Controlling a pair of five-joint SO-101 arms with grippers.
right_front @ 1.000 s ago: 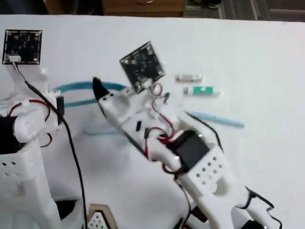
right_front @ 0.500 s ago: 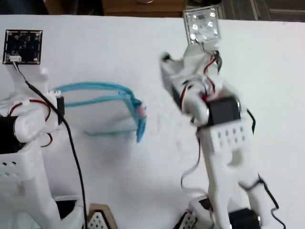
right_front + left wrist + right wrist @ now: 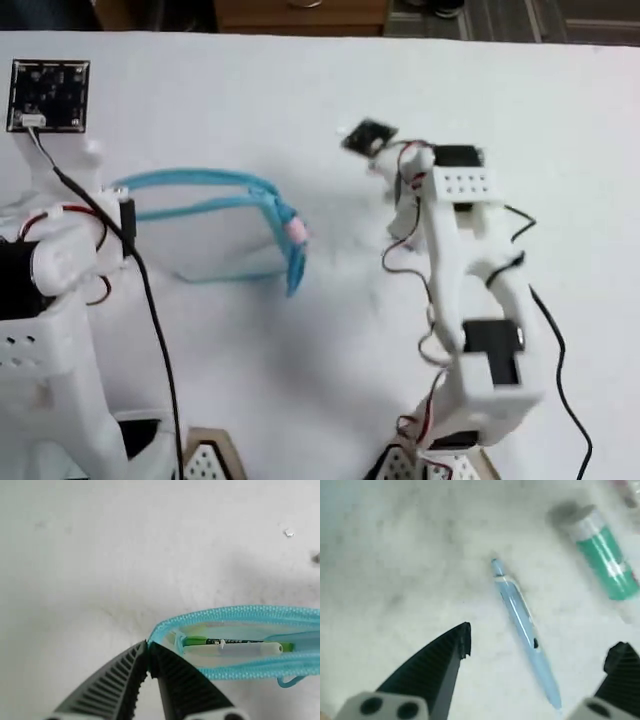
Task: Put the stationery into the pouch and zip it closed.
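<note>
Both right gripper (image 3: 542, 641) jaws gaped wide, empty, over the slim light-blue plastic pen (image 3: 520, 607) on the white table (image 3: 395, 555), best straddled mid-barrel before closing, while the left gripper (image 3: 148, 653) pinched one end of the clear teal-zipped pouch (image 3: 230, 614).

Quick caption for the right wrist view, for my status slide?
Open right end effector above the pen, a green tube lying nearby on the table.

**Camera layout.** We look down over the whole table (image 3: 250, 90) from above; each wrist camera faces down, close. High and left wrist views share the pouch (image 3: 205, 228).
</note>
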